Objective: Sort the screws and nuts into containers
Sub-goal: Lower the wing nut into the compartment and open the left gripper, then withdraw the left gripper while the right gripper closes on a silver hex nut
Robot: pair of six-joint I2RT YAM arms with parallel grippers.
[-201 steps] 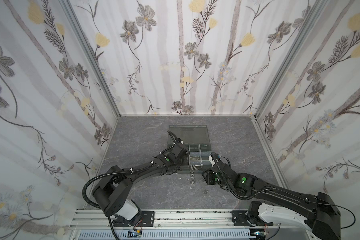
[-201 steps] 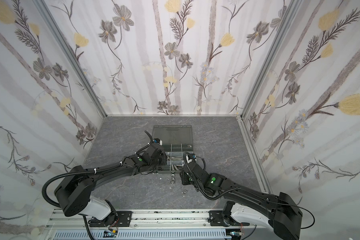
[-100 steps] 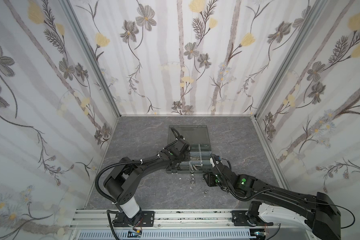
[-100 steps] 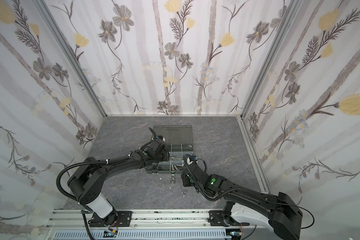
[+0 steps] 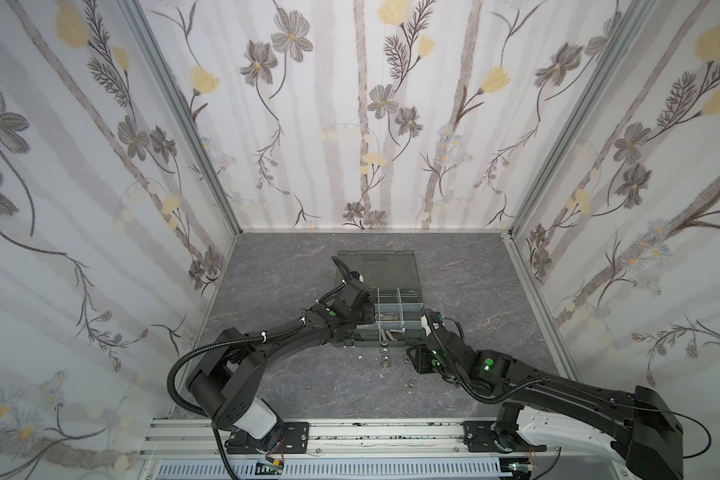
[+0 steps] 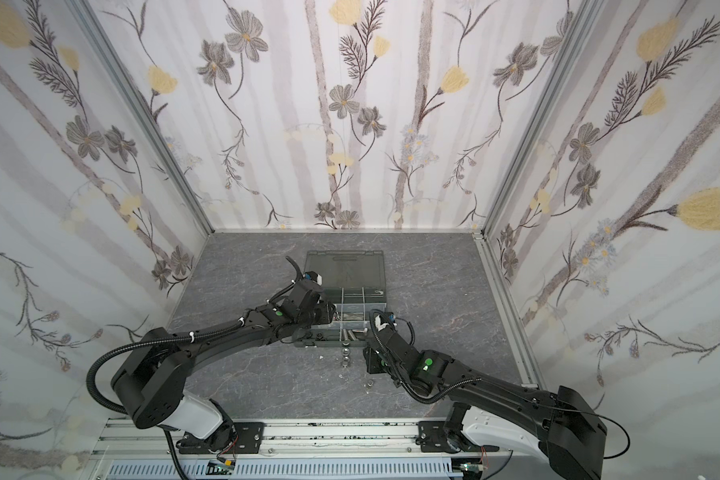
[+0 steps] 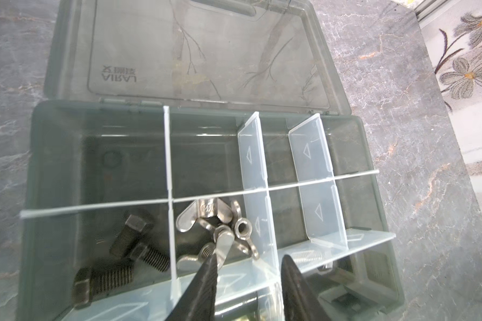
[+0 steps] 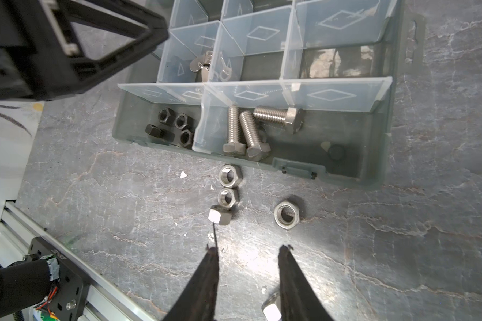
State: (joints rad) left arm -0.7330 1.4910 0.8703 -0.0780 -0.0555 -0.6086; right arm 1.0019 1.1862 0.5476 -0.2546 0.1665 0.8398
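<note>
The containers are compartments of a dark grey organizer box (image 5: 417,309) with its lid lying open behind it. My left gripper (image 7: 248,259) hangs open over the compartment of silver wing nuts (image 7: 206,215), one fingertip close to a wing nut. Black screws (image 7: 135,247) lie in the neighbouring compartment. My right gripper (image 8: 248,248) is open above the table, in front of the box. Several loose silver nuts (image 8: 230,175) lie ahead of it, and another nut (image 8: 270,310) lies by its right finger. Silver screws (image 8: 246,130) and black nuts (image 8: 176,126) fill the front compartments.
Pale dividers (image 7: 309,172) stand tall inside the box, right beside my left fingers. The enclosure's flowered walls (image 5: 350,124) close in three sides. An aluminium rail (image 5: 350,432) with both arm bases runs along the table's near edge.
My left jaws have opened, and the left arm's elbow has swung back out to the left, away from the box. The right arm has hardly moved.
</note>
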